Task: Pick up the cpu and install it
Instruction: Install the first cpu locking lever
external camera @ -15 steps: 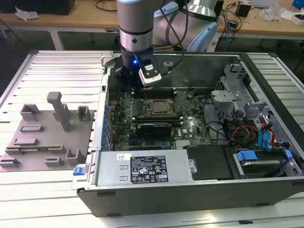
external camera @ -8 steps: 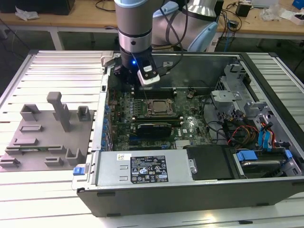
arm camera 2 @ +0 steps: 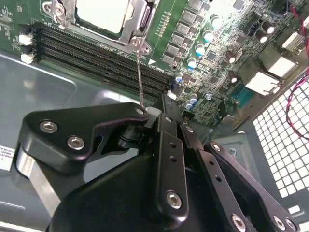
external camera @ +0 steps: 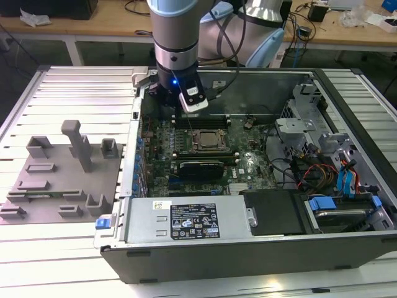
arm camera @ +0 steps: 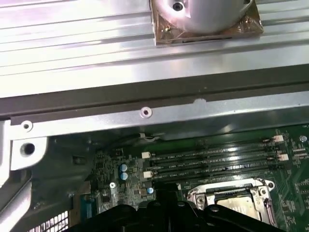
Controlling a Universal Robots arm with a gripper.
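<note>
The cpu (arm camera 2: 104, 14) lies flat in the motherboard socket (external camera: 205, 141), its silvery top showing through the metal frame closed over it. My gripper (external camera: 175, 112) hangs inside the open computer case, just behind the socket and apart from the cpu. In the second wrist view the black fingers (arm camera 2: 169, 140) are drawn together, so the gripper (arm camera 2: 161, 104) is shut with nothing seen between them. The socket's thin wire lever (arm camera 2: 140, 77) rises from the frame's corner, and its end sits right beside the fingertips. The first wrist view shows the socket (arm camera: 231, 198) just beyond the gripper (arm camera: 166, 200).
A grey moulded tray (external camera: 62, 180) with upright posts lies on the slatted table at the exterior view's left. Memory slots (arm camera 2: 96, 53) run beside the socket. The power supply (external camera: 186, 217), drive cage with cables (external camera: 322, 174) and case wall (arm camera: 145, 92) hem in the board.
</note>
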